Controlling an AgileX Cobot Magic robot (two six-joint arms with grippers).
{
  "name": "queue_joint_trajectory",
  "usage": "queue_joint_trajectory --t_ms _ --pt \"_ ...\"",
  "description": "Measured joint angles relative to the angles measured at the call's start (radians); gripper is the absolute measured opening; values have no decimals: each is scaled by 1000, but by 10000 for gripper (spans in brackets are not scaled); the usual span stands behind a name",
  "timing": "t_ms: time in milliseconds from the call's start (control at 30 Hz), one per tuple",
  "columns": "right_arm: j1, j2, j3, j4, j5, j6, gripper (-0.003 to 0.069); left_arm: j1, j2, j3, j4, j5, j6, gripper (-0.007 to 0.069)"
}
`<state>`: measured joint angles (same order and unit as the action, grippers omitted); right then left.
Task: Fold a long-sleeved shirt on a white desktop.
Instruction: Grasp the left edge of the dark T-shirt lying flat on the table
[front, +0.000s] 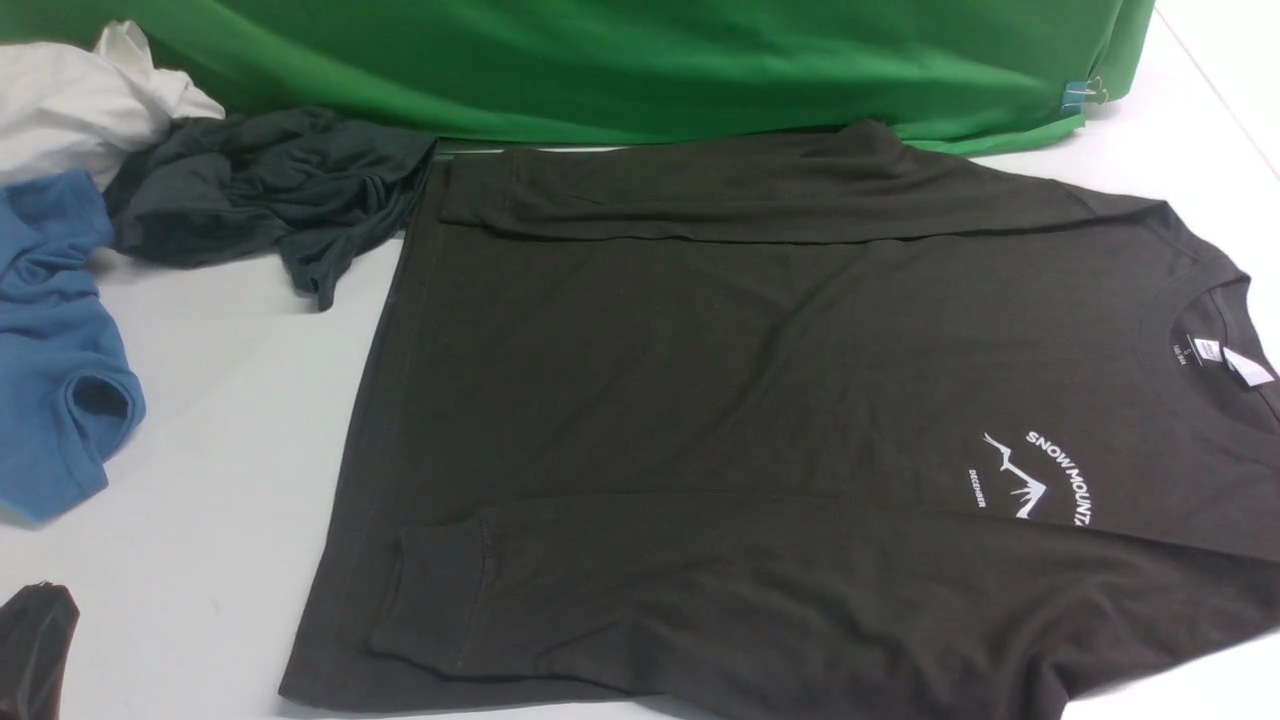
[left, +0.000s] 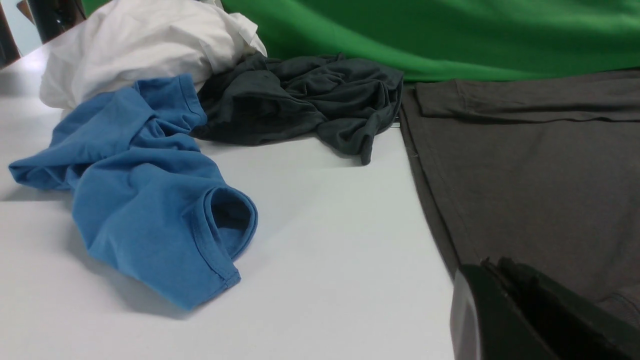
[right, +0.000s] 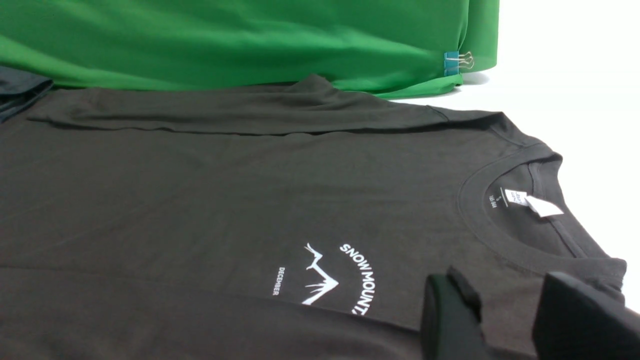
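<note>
Nearest the front edge of the white desktop (front: 220, 480) lies one sleeve (front: 700, 600) of the single long-sleeved shirt (front: 700, 380), folded in across the body with its ribbed cuff toward the left. The second sleeve (front: 750, 190) is folded in the same way along the far edge. The shirt lies flat, front up. It covers the middle and right of the desktop, hem toward the left edge and collar toward the right edge. One white mountain print (front: 1040, 480) and one white neck label (front: 1225, 360) show.

Three loose garments are heaped at the far left corner: one white (front: 70, 110), one dark grey (front: 260, 190) touching the shirt's far hem corner, and one blue shirt (front: 50, 370). One green cloth (front: 650, 60) hangs along the far edge, with one clip (front: 1085, 93) at its right end.

Two grippers show, the right one only in its own wrist view. The left gripper (left: 492, 267) is raised at the shirt's hem side, clenched with its fingers pressed together and nothing between them. The right gripper (right: 505, 280) is raised over the chest between print and collar. Its jaws stand apart, released, with only flat cloth seen behind the gap.
</note>
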<state>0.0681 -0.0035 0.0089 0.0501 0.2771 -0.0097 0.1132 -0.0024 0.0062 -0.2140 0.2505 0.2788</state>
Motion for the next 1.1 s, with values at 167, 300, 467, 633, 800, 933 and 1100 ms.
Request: queue_joint_trajectory --t_ms 167,300,467,633,800,933,1100 --pt "0 0 0 0 0 0 242 0 0 0 2 -5 0 20" --pt "0 0 0 0 0 0 242 0 0 0 -133 -87 -61 20" --pt "0 0 0 0 0 0 242 0 0 0 -532 -208 -221 20" --pt "0 0 0 0 0 0 242 0 0 -4 -527 -294 -230 20" --pt "0 0 0 0 0 0 242 0 2 -141 -475 -93 -166 20" --pt "0 0 0 0 0 0 242 0 115 -340 -470 196 48 20" --pt "0 0 0 0 0 0 242 -4 406 -559 -466 610 281 20"
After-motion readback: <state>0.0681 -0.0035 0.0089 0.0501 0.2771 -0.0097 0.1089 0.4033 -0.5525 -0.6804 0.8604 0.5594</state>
